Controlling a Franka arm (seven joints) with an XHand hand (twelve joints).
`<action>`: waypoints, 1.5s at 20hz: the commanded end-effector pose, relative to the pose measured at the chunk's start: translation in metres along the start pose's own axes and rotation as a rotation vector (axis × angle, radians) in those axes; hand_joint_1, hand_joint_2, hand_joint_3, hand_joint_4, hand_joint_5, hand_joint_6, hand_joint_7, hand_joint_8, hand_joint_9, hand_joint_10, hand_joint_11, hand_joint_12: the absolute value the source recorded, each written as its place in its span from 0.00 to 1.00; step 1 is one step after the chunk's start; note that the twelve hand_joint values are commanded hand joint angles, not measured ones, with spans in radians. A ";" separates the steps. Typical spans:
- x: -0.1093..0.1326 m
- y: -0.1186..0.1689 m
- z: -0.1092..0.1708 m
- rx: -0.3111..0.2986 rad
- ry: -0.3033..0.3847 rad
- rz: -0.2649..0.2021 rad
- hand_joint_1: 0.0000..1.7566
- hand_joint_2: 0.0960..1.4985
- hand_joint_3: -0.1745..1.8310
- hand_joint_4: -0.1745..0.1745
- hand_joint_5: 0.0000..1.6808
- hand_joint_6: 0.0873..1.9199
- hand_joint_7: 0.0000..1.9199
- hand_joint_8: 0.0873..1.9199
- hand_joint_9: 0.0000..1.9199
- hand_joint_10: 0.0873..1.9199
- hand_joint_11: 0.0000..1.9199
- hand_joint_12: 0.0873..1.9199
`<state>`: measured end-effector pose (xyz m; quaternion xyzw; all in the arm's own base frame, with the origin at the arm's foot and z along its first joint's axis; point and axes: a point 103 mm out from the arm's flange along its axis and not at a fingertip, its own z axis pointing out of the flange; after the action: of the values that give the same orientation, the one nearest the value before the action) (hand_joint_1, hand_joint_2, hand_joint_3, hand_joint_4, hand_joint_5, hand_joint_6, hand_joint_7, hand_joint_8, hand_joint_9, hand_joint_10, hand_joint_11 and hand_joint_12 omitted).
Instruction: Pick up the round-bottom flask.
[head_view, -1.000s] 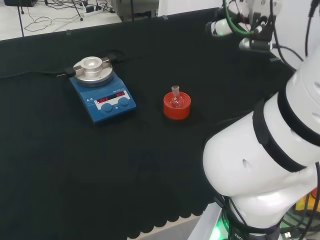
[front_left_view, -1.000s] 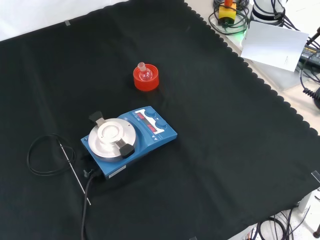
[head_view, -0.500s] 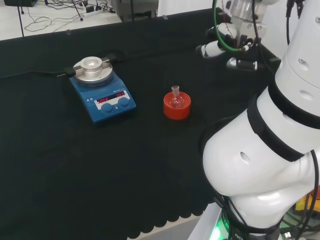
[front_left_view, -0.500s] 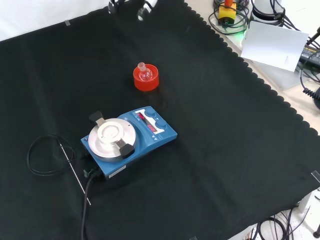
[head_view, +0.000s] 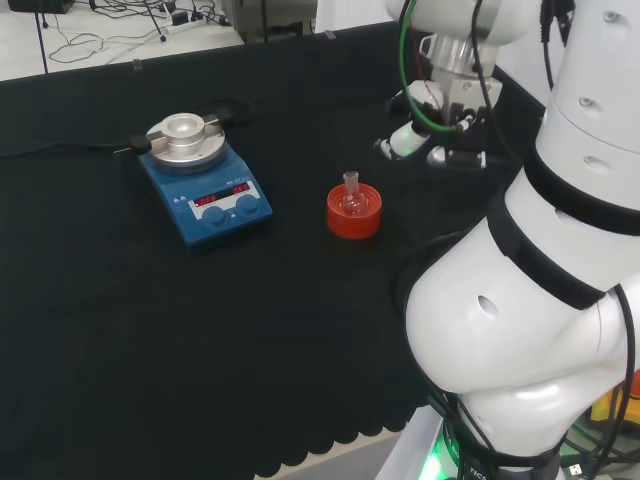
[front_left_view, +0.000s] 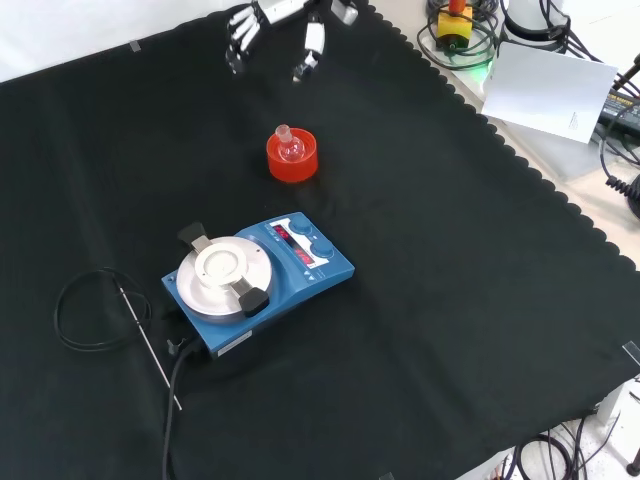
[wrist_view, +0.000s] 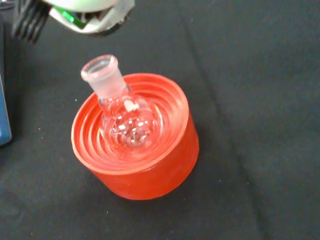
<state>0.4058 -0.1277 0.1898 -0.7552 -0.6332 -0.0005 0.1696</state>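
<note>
A small clear round-bottom flask (head_view: 351, 196) (front_left_view: 291, 148) sits neck-up in a red ribbed ring stand (head_view: 354, 220) (front_left_view: 291, 167) near the middle of the black cloth. In the wrist view the flask (wrist_view: 122, 117) leans a little in the stand (wrist_view: 150, 172), and a blurred part of the hand (wrist_view: 85, 15) shows beyond its neck. The hand (head_view: 412, 137) hovers above the cloth, to the right of the flask in the head view and apart from it. In the front view the hand (front_left_view: 313, 40) hangs above and beyond the flask, open, with spread fingers pointing down and nothing in them.
A blue hotplate stirrer (head_view: 206, 187) (front_left_view: 257, 280) with a round metal top stands left of the flask in the head view. Its black cable (front_left_view: 92, 312) and a thin probe (front_left_view: 150, 350) lie beside it. The arm's white links (head_view: 540, 290) stand at the head view's right.
The hand has come down and moved toward the flask: leftward in the head view, into the front view from the top. Flask and stand have not moved.
</note>
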 end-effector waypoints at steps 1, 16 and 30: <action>0.011 0.009 0.022 -0.006 0.020 -0.001 0.49 0.35 0.41 0.37 0.32 0.00 0.10 0.31 0.22 0.32 0.01 0.76; 0.024 0.029 0.064 0.029 0.055 -0.014 0.47 0.34 0.41 0.33 0.36 0.01 0.11 0.31 0.22 0.32 0.01 0.76; 0.021 0.046 0.078 0.025 0.053 -0.015 0.47 0.35 0.40 0.31 0.36 0.04 0.12 0.32 0.23 0.32 0.02 0.75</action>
<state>0.4337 -0.0933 0.1128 -0.7477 -0.6350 -0.0096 0.1940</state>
